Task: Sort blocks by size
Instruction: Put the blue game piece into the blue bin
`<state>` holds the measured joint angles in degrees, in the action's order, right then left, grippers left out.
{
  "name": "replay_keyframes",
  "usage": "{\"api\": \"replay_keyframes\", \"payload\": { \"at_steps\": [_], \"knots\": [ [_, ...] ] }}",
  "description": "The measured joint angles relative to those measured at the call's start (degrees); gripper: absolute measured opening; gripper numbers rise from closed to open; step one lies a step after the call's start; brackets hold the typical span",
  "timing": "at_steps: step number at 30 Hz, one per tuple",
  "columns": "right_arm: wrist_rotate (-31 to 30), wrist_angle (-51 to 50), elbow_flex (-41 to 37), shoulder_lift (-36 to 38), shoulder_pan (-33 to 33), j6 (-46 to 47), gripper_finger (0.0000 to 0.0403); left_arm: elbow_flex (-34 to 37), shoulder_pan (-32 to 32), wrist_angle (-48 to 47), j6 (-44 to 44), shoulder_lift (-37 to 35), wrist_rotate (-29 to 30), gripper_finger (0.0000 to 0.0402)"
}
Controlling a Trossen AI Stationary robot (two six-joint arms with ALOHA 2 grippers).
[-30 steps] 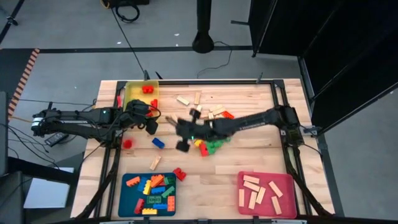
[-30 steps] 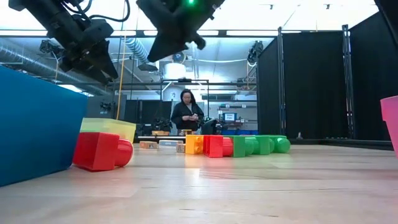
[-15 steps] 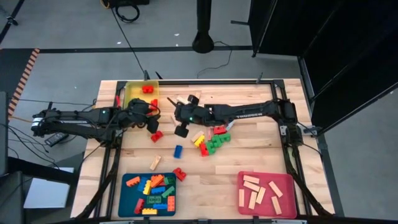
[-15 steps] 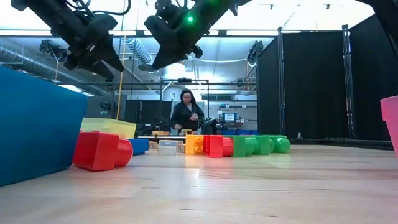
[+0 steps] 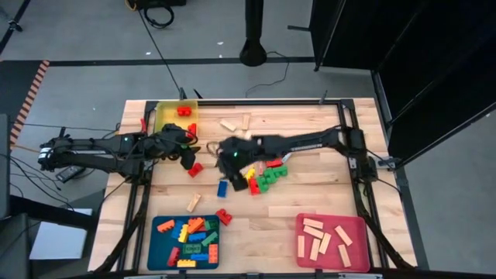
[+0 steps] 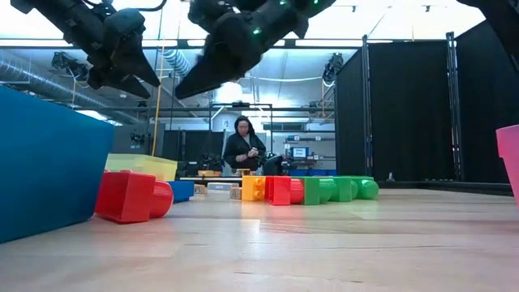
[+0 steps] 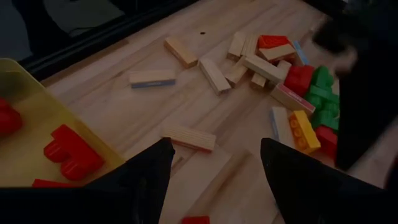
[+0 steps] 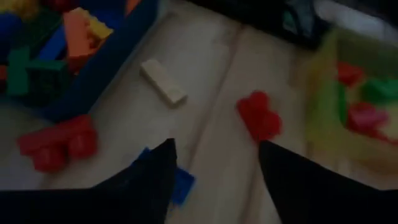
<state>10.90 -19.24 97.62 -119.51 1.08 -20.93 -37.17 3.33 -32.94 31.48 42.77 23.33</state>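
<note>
The table (image 5: 310,201) is pale wooden planking in a dark frame. The left gripper (image 5: 188,157) hangs above it with jaws spread and nothing between them; a red brick (image 5: 195,169) lies just below them, and the yellow tray (image 5: 164,118) holding red bricks sits just behind. The right gripper (image 5: 229,155) hovers mid-table, jaws parted and empty. A blue brick (image 5: 222,187) lies just under its jaws, and the mixed pile of blocks (image 5: 262,177) sits close beside them. Pale wooden bars (image 5: 233,124) lie scattered farther up the table. The blue tray (image 5: 156,249) of bricks and the pink tray (image 5: 301,223) of bars sit well apart from both jaws. In the room behind, a person (image 6: 243,146) stands among black curtains and overhead pipes.
</note>
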Motion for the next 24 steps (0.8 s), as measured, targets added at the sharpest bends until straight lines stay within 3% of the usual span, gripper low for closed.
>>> {"api": "replay_keyframes", "payload": {
  "at_steps": [6, 13, 24],
  "knots": [
    [-0.64, 2.22, 0.13, -4.30, -2.04, -5.53, 0.0289, 0.00, 0.00, -0.65, 0.77, 0.30, 0.14, 0.0253],
    [-0.53, 3.20, 2.35, -10.04, -3.33, -19.07, 0.0289, 0.00, 0.04, -1.75, 1.78, 0.41, 0.16, 0.0253],
    [-0.51, -11.13, 11.85, -17.22, -4.07, -28.13, 0.0284, 0.00, 0.04, -2.71, 3.28, 0.41, 0.18, 0.0253]
  ]
}}
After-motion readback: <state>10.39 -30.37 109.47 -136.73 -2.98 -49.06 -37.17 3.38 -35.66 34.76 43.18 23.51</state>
